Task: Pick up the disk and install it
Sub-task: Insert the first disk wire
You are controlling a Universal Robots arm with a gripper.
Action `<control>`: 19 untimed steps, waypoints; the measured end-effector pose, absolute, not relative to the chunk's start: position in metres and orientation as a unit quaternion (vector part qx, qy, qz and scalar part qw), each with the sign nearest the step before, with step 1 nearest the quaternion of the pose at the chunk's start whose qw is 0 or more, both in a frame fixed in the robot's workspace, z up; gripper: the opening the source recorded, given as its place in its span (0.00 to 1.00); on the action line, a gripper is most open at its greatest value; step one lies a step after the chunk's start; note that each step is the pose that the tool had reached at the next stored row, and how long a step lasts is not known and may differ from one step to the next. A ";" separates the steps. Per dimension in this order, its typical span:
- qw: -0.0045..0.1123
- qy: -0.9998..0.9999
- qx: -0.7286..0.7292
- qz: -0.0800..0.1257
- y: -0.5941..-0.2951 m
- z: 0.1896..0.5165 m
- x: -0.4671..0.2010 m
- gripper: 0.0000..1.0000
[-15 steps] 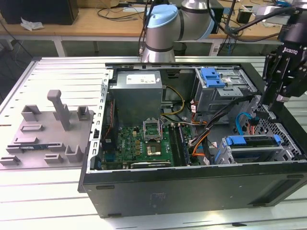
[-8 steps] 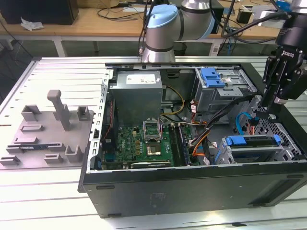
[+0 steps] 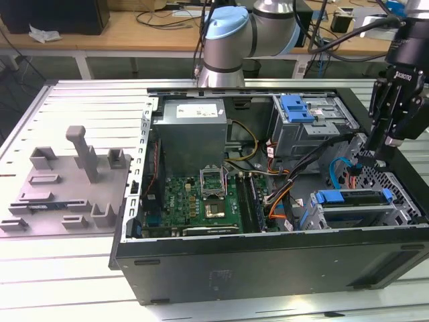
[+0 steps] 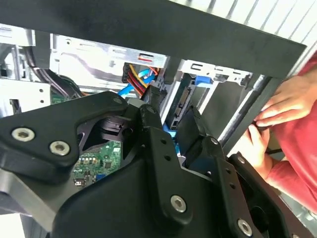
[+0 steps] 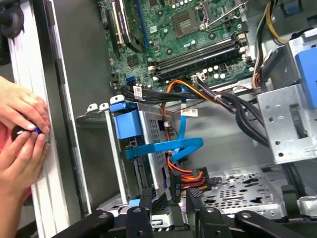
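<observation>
The disk (image 3: 354, 206) sits in the lower drive bay at the exterior view's right of the open computer case, its blue carrier frame along the top. In the first wrist view the disk (image 5: 150, 148) stands on edge in that bay, with a blue cable crossing it. My black gripper (image 3: 377, 157) hangs just above the case's right end, over the cables behind the bay. In both wrist views its fingers (image 5: 146, 197) stand apart with a gap between them; the gripper (image 5: 168, 196) (image 4: 174, 126) is open and grips nothing.
A grey power supply (image 3: 191, 124), the green motherboard (image 3: 208, 194) and an upper drive cage with a blue latch (image 3: 298, 107) share the case. Orange and blue cables (image 5: 183, 148) run beside the bay. A person's hands (image 5: 20, 129) hold a small dark object outside the case. A grey fixture (image 3: 67, 181) lies outside.
</observation>
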State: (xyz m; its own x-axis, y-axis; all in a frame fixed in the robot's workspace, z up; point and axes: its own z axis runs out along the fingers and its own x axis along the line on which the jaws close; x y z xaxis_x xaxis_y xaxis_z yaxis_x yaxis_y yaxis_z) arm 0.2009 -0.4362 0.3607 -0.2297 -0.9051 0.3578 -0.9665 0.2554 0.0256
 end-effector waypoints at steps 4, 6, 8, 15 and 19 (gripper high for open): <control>0.151 -0.792 0.582 0.104 -0.436 0.359 0.201 0.41; 0.151 -0.797 0.576 0.103 -0.436 0.358 0.201 0.41; 0.159 -0.796 0.573 0.113 -0.434 0.356 0.201 0.41; 0.165 -0.791 0.576 0.123 -0.431 0.354 0.201 0.41; 0.167 -0.790 0.578 0.123 -0.428 0.353 0.201 0.41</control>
